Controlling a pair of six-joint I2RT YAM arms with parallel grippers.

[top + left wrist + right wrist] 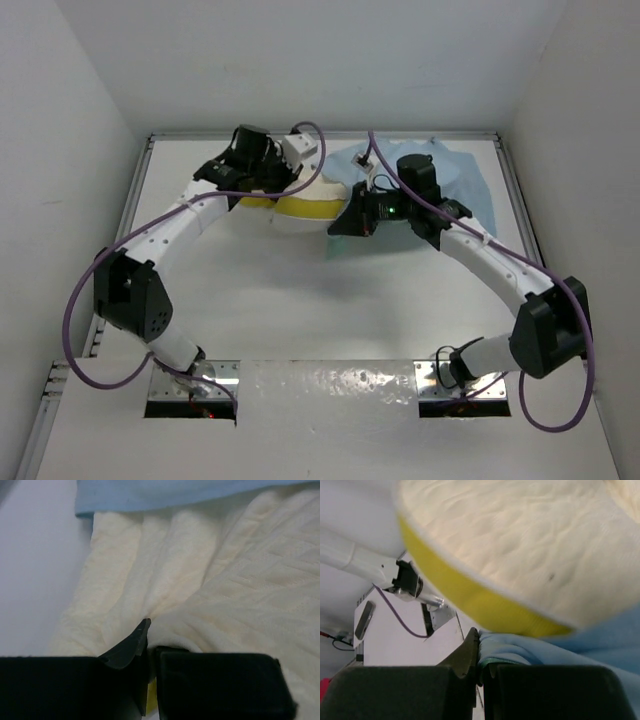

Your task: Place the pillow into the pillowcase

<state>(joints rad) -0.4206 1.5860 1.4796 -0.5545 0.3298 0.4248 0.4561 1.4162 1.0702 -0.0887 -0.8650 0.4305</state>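
The pillow (210, 580) lies just ahead of the left hand (149, 647), which is closed, pinching its cream cover. The right hand (479, 652) is closed on the pillowcase (580, 650) edge beneath the pillow. Insertion seems underway; next, push the pillow deeper inside.

We had the top cam up high behind the arm bases (330, 385), looking down over the whole tabletop (280, 300). Both wrist cams sat super close, peering past their own jaws; all three views shared the pillow (300, 207).
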